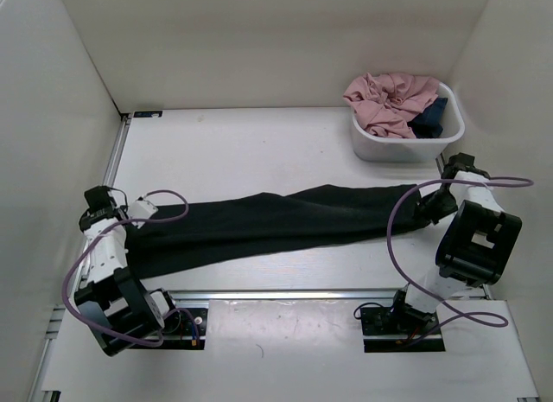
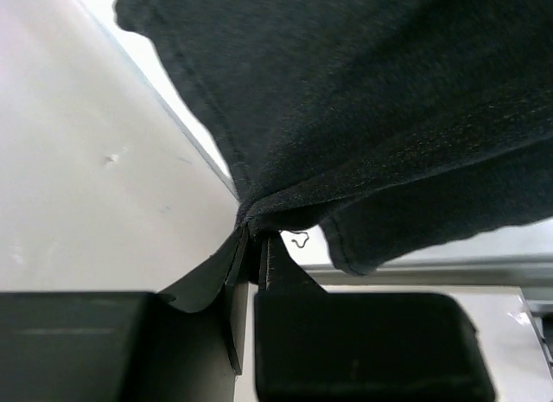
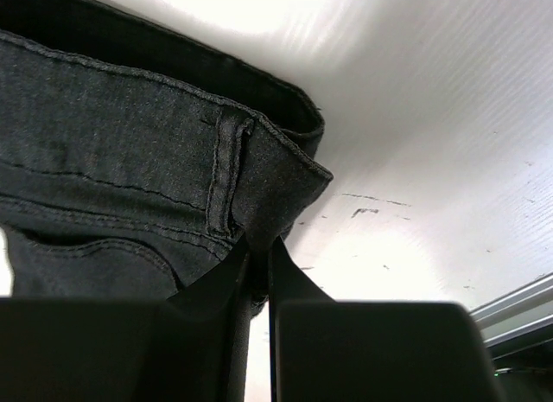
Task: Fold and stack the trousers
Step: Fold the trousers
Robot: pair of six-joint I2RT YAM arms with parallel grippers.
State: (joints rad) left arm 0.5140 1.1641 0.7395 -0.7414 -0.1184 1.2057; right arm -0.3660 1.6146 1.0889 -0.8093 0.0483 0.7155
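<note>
**Now: trousers pinched at both ends across the surface**

A white surface (image 1: 259, 151) is enclosed by plain pale walls on three sides, and a metal rail (image 1: 285, 293) is seen along its near edge, just ahead of the arm bases. At the far right corner a white tub (image 1: 380, 147) is set, in which a pink garment (image 1: 389, 99) is heaped beside a small dark blue garment (image 1: 429, 121). A purple cable (image 1: 393, 233) is looped beside each arm.

The black trousers (image 1: 259, 225) are laid out at full length across the near half of the surface, running from left to right, with their right end close in front of the tub. Their left end is gripped by the left pincer (image 1: 130, 222): in the left wrist view its fingers (image 2: 276, 264) are pressed together on a bunched fold of the dark fabric, which is spread above them. Their right end, the waistband, is held by the right pincer (image 1: 425, 203): in the right wrist view the fingers (image 3: 285, 272) are closed on the band's corner, just beside a stitched belt loop (image 3: 223, 173). The white surface is seen beyond the waistband's edge.
</note>
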